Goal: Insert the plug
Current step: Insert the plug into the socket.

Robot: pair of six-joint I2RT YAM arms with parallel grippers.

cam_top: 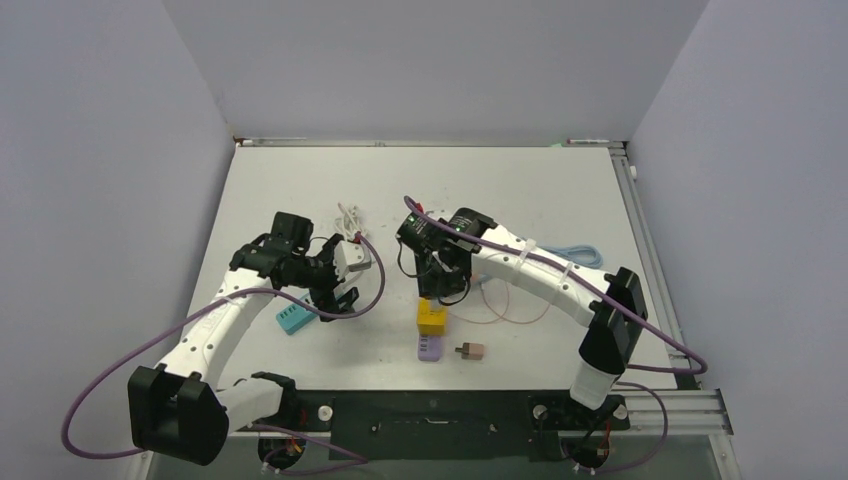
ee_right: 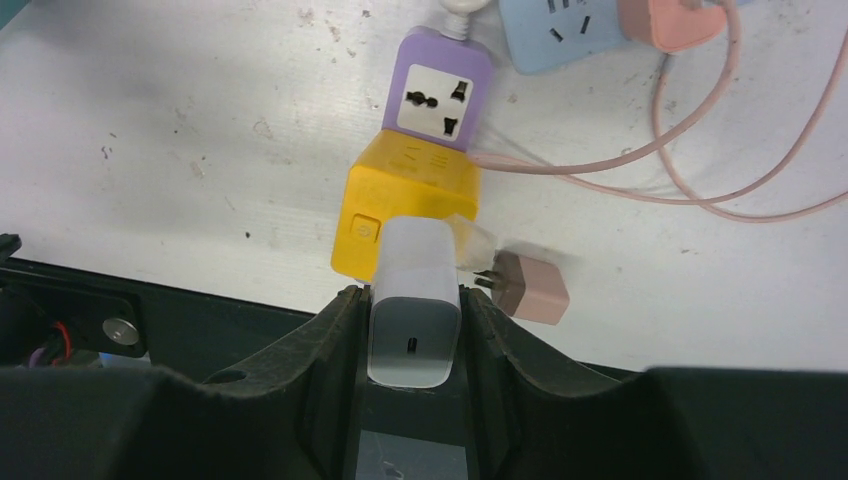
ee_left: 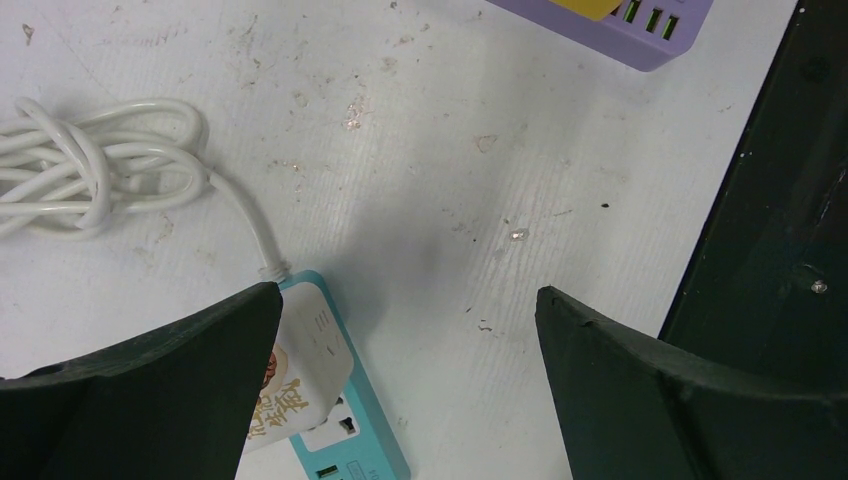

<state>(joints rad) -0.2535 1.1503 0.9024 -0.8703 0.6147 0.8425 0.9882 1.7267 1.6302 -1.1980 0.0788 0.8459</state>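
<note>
My right gripper (cam_top: pixel 440 278) is shut on a white charger plug (ee_right: pixel 412 335) and holds it just above the yellow adapter (ee_right: pixel 410 195). That adapter sits on the purple power strip (ee_right: pixel 445 95), which has one free socket showing. In the top view the strip (cam_top: pixel 430 348) lies near the table's front edge. My left gripper (ee_left: pixel 408 300) is open and empty over bare table. A teal power strip (ee_left: pixel 350 430) with a white adapter (ee_left: pixel 300 360) plugged in lies by its left finger (ee_left: pixel 170 380).
A loose pink plug (ee_right: pixel 530 285) lies right of the yellow adapter. A blue power strip (ee_right: pixel 555 30) holds a pink plug with a looping pink cable (ee_right: pixel 700 150). A coiled white cable (ee_left: pixel 90 165) leads to the teal strip. The black base rail (ee_left: pixel 770 250) runs along the front.
</note>
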